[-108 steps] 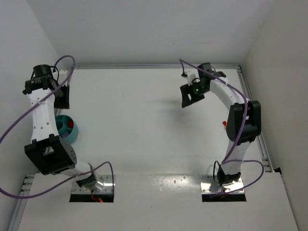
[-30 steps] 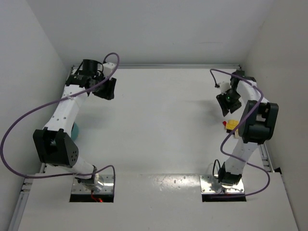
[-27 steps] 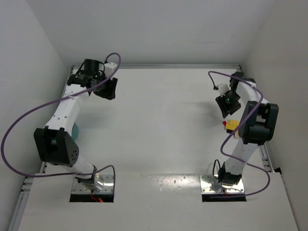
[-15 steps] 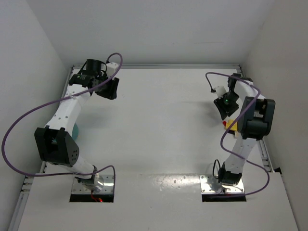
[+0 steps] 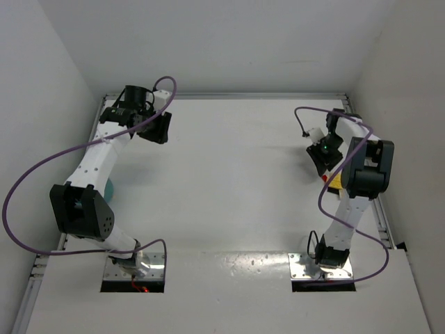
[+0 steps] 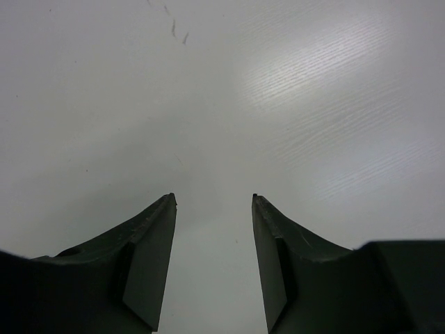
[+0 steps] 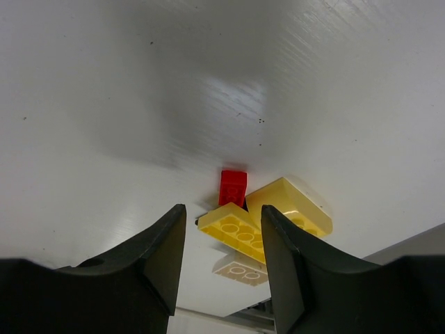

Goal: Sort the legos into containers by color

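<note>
In the right wrist view a small red brick [image 7: 233,186], two yellow bricks, one with its underside up [image 7: 236,231] and one behind it [image 7: 292,207], and a pale brick [image 7: 241,269] lie bunched on the white table. My right gripper [image 7: 222,207] is open, its jaws either side of the upturned yellow brick, holding nothing. From above, the right gripper [image 5: 323,156] hovers by the yellow and red bricks [image 5: 334,179] at the right edge. My left gripper [image 5: 156,127] [image 6: 213,197] is open and empty over bare table at the far left. The teal bowl [image 5: 108,186] is mostly hidden behind the left arm.
White walls close in the table on the left, back and right. A metal rail [image 5: 381,216] runs along the right edge just beyond the bricks. Purple cables loop from both arms. Silver base plates [image 5: 320,268] sit at the near edge.
My right gripper has moved right and down from mid-table to the bricks. My left arm, which earlier was by the bowl, has swung right.
</note>
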Controlling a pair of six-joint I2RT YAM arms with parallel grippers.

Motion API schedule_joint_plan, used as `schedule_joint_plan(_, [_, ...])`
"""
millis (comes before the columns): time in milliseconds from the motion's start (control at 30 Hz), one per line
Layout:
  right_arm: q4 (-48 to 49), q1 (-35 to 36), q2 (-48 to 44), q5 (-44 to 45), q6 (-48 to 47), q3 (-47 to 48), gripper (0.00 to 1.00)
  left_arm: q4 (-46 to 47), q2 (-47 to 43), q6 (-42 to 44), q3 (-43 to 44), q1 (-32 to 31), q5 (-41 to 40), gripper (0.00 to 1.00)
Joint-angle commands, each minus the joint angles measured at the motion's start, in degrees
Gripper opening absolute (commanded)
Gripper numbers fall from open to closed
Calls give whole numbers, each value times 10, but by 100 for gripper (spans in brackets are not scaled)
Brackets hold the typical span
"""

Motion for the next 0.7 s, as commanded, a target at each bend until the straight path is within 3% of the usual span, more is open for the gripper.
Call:
schedule_joint_plan(0, [4, 3, 3, 4, -7, 1, 48, 12, 1, -5, 10, -5, -7, 53])
schedule_joint_plan(433, [10, 3, 36, 9, -7, 4, 48, 12, 7, -5, 16, -10, -18, 53])
schedule_joint_plan(667, [10, 3, 36, 26, -17, -21, 37, 12, 7, -5, 10, -10, -24, 53])
